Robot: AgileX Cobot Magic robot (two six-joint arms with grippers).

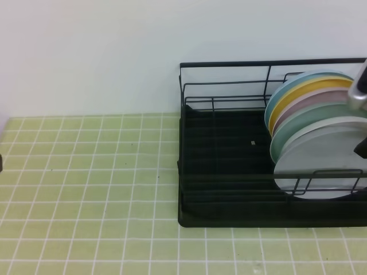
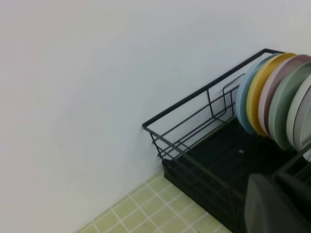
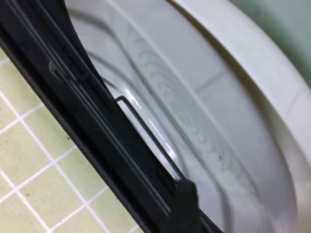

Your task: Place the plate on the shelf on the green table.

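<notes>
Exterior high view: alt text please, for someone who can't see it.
A black wire shelf on the green table holds a row of upright plates at its right end, the pale grey-blue plate frontmost. Part of the right arm shows at the right edge.

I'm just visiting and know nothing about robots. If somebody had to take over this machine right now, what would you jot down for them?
Left gripper: shut, holding nothing, hanging at the left edge of the overhead view, well away from the shelf.
Right gripper: at the right edge of the overhead view, next to the plates; only a small part shows, so its jaws cannot be judged from the pictures.
The plate, pale grey-blue, stands on edge in the shelf, frontmost in a row of coloured plates.
The shelf sits on the green table.
Done: the plate appears to be in place.
Left: probably only to draw the right arm clear without knocking the row.
</notes>
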